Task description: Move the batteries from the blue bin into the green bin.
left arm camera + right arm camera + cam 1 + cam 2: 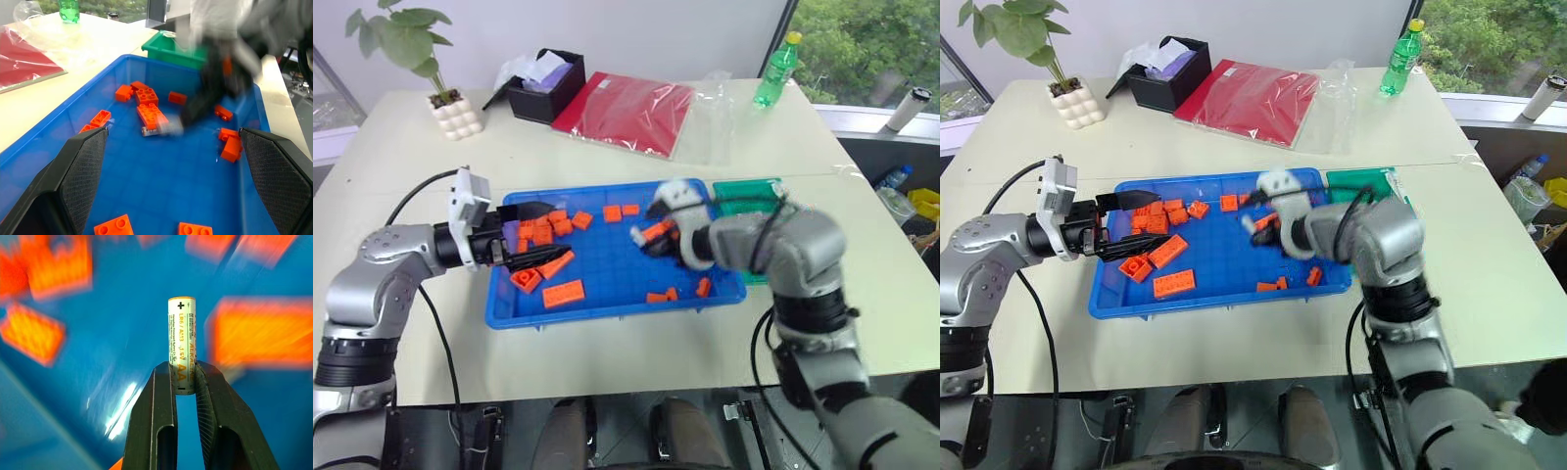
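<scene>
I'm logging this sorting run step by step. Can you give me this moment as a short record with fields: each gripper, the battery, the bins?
right gripper: shut on a battery, pinched at its minus end, above the blue bin
left gripper: open, holding nothing, over the blue bin's left end
blue bin contents: scattered orange bricks
green bin: beside the blue bin's right end
stage: battery picked, not yet dropped in the green bin
</scene>
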Action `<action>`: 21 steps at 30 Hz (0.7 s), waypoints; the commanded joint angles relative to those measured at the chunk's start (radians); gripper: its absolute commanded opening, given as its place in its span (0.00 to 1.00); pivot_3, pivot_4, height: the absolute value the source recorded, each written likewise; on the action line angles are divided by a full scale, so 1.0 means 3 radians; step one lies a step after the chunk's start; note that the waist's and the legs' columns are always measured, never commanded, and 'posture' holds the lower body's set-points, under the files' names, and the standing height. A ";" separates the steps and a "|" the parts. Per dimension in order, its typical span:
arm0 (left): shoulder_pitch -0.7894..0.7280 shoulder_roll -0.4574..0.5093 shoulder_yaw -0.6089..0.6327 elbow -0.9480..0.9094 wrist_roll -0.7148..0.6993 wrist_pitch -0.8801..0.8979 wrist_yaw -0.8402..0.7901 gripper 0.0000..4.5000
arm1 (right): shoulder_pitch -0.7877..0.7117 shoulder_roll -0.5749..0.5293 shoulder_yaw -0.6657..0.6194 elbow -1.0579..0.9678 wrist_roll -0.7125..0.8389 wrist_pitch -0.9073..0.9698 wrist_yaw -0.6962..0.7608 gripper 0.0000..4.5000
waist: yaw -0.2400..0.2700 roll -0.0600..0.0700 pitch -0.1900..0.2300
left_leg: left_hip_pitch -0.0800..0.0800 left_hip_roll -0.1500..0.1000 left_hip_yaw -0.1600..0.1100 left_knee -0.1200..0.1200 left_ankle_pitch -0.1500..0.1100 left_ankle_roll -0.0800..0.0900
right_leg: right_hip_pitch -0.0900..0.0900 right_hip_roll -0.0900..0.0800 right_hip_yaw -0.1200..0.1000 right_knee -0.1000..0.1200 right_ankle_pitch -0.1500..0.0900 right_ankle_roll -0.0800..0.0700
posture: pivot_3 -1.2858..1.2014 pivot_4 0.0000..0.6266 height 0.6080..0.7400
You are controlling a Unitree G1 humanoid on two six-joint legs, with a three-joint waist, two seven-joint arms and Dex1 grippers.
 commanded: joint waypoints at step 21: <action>-0.0529 -0.0096 -0.0171 0.0485 0.0154 -0.0197 -0.0371 1.00 | 0.0592 -0.1662 -0.0413 0.0162 -0.0056 -0.0491 0.0175 0.00 | 0.0000 0.0000 0.0000 | 0.0000 0.0003 0.0006 -0.0017 0.0002 0.0000 | 0.0004 0.0005 0.0002 -0.0028 0.0000 0.0000 | 0.52 0.24 1.00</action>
